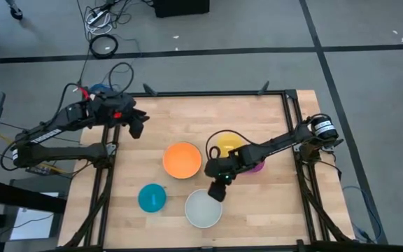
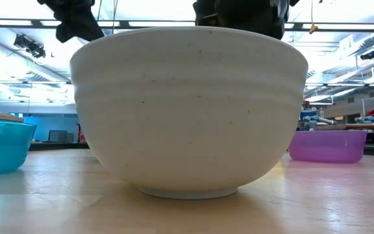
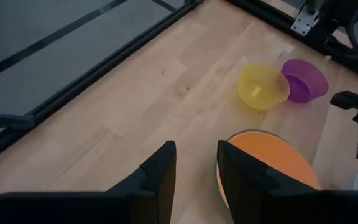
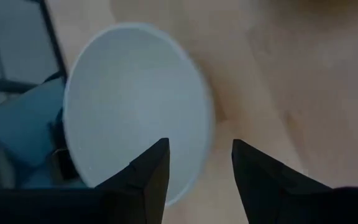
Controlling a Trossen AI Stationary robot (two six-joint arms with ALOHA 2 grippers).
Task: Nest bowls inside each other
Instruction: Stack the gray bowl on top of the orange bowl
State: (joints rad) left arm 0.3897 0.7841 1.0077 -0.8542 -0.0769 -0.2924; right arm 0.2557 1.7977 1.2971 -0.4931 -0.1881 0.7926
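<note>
Five bowls stand on their bases on the wooden table. The white bowl (image 1: 203,208) is at the near edge, the blue bowl (image 1: 152,197) to its left, and the orange bowl (image 1: 182,159) in the middle. The yellow bowl (image 1: 228,145) and purple bowl (image 3: 304,79) stand side by side, farther right. My right gripper (image 4: 199,146) is open just above the white bowl's (image 4: 129,99) far rim, one finger over the inside and one beyond the rim. My left gripper (image 3: 194,149) hangs open and empty, high over the table's far left, left of the orange bowl (image 3: 272,165).
A black frame rail (image 1: 215,93) runs along the table's far edge and down both sides. My right arm (image 1: 271,145) reaches across above the purple bowl. Bare wood lies between the orange bowl and the far left corner (image 1: 159,119).
</note>
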